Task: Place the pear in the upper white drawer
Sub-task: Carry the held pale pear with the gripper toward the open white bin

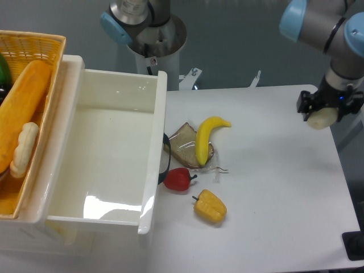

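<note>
Camera view, gripper: the gripper (325,115) is hanging above the table's (273,187) far right edge, its fingers closed around the pear (321,119), which is showing as a pale lump under the dark fingers.
Pear: it is sitting clear of the table surface, held well apart from the upper white drawer (153,148), which is standing open at the left with its bare floor showing.
Grip risk: only the lower part of the fruit is peeking out, so how deep the hold is cannot be told; a smooth tapering skin may be slipping downward under a sideways swing.
Edge risk: a drop here is likely sending the pear rolling off the right edge.
Path risk: the banana (206,139), the bread slice (183,149), the red pepper (178,179) and the yellow bell pepper (210,207) are lying between gripper and drawer; a low carry may be knocking them.
Rim risk: the drawer's thick near wall is standing tall, so a shallow approach may be striking it.
Wrong bin: the yellow wicker basket (34,45) is sitting just beyond the drawer.
</note>
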